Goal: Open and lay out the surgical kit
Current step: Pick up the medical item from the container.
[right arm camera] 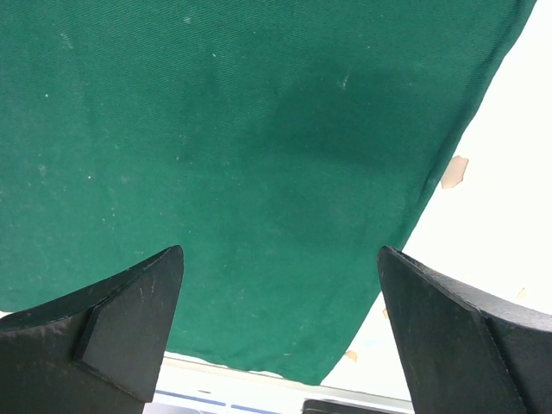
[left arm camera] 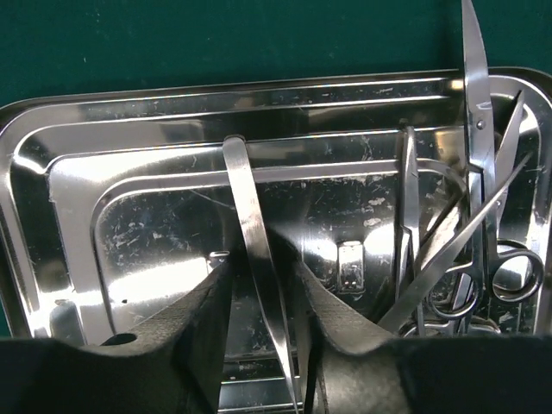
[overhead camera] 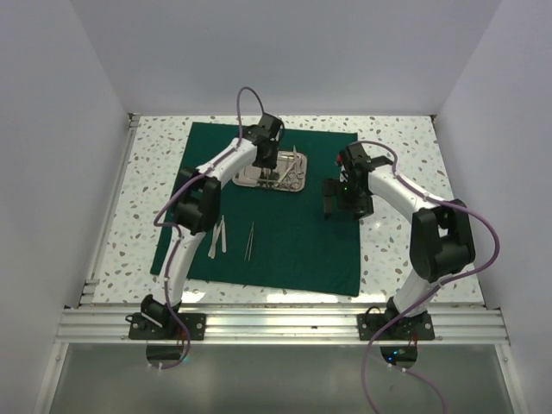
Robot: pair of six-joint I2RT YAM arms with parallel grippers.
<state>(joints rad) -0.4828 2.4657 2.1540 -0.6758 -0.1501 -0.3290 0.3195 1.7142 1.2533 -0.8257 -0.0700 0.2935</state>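
1. The green cloth [overhead camera: 267, 216] lies spread flat on the speckled desk [overhead camera: 405, 147]. White walls [overhead camera: 52, 129] stand on three sides, and an aluminium rail [overhead camera: 285, 323] runs along the near edge.
2. One steel tray [overhead camera: 293, 183] sits on the far part of the cloth, left of its middle.
3. The left claw [left arm camera: 263, 285] hangs over the tray. Its two dark fingers [left arm camera: 185, 319] are still apart, closing on one pair of tweezers [left arm camera: 246, 198], which lies in the tray.
4. A crossed heap of thin instruments crowds the tray's right end. It includes long scissors [left arm camera: 477, 129] and several ring handles. They overlap too much to count exactly.
5. Three slim instruments [overhead camera: 222, 235] lie out on the cloth nearer the arm bases. Two are close together on the left and one sits apart to their right. All three are clear of the tray.
6. The right claw [right arm camera: 280, 285] is held above the cloth near its right edge with its fingers wide apart, gripping nothing. It is well apart from the tray.
7. The left arm itself covers part of the tray in the top view.
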